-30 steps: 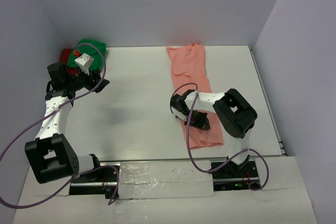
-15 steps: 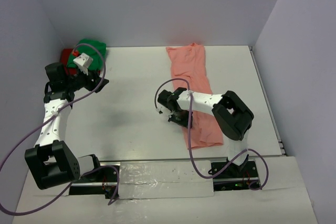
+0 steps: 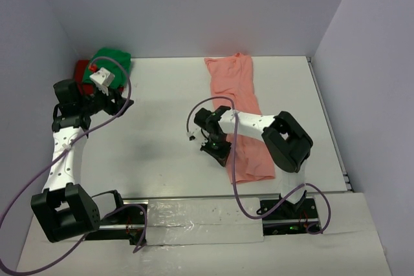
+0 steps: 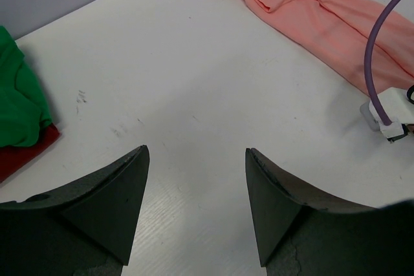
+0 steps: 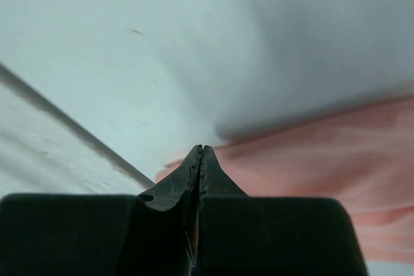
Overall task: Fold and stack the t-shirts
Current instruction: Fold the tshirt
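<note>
While left hand (image 4: 196, 152) hangs wide above table (image 4: 194, 63) | right hand (image 5: 201, 149) closed at salmon-pink t-shirt's (image 5: 317, 143) edge

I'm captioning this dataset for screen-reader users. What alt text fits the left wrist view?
The left gripper hangs open over the white table, holding nothing. A green t-shirt overlaps a red t-shirt at the left edge; a salmon-pink t-shirt stretches across the top right.
</note>
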`<state>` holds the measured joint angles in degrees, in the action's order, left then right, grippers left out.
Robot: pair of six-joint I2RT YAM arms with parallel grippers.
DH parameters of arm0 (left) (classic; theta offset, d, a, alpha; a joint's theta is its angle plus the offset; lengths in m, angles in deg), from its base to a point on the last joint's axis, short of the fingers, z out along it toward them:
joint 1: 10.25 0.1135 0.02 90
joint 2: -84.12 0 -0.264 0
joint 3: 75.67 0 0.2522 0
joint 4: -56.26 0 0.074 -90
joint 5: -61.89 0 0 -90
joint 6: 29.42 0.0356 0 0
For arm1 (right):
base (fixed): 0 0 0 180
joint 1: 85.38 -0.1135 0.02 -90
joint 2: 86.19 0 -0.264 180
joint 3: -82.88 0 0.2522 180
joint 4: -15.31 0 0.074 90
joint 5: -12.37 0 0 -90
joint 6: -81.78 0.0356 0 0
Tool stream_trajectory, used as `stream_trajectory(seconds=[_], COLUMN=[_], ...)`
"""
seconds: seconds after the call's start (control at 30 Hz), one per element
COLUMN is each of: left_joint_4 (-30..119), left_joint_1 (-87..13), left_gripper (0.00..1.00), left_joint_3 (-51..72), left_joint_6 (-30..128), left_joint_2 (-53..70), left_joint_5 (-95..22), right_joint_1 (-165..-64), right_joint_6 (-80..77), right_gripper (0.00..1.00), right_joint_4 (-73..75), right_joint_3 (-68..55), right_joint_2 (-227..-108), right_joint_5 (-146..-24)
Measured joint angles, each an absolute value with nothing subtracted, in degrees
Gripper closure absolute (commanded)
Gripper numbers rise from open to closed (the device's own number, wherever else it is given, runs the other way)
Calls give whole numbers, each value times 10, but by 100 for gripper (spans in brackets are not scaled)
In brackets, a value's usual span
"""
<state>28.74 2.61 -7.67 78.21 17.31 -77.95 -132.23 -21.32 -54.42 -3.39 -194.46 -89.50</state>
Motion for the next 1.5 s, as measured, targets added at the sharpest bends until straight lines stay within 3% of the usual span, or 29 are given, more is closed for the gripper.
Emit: stream_trajectory(seconds=[0.27, 0.4, 0.6, 0.63, 0.67, 0.9, 0.97, 1.0, 1.03, 1.1, 1.5], left_joint_4=[275, 275, 259, 252, 246, 208, 208, 209, 209, 210, 218], left_joint_1=[26, 26, 27, 27, 27, 27, 27, 27, 27, 27, 29], left_gripper=[30, 30, 29, 29, 29, 29, 29, 29, 29, 29, 29], left_joint_3=[-83, -94, -105, -105, -105, -112, -120, -124, -128, -133, -146], left_joint_6=[793, 791, 796, 800, 805, 834, 835, 834, 833, 831, 823], left_joint_2=[190, 196, 198, 199, 200, 214, 221, 225, 228, 231, 234], left_joint_5=[-774, -774, -775, -775, -776, -781, -782, -784, -786, -790, -784], right_joint_1=[-1319, -1320, -1312, -1310, -1308, -1304, -1304, -1304, -1304, -1304, -1265], right_joint_6=[-213, -203, -195, -196, -195, -211, -218, -222, -224, -231, -242], right_gripper=[100, 100, 67, 53, 52, 53, 59, 65, 85, 100, 100], right_joint_4=[-505, -476, -468, -478, -490, -587, -588, -592, -591, -586, -455], right_joint_3=[-73, -74, -74, -75, -74, -12, 35, 57, 74, 94, 126], right_joint_2=[-1941, -1912, -1825, -1814, -1803, -1700, -1668, -1656, -1650, -1652, -1824], right_joint_5=[-1015, -995, -876, -864, -852, -786, -760, -749, -739, -726, -667])
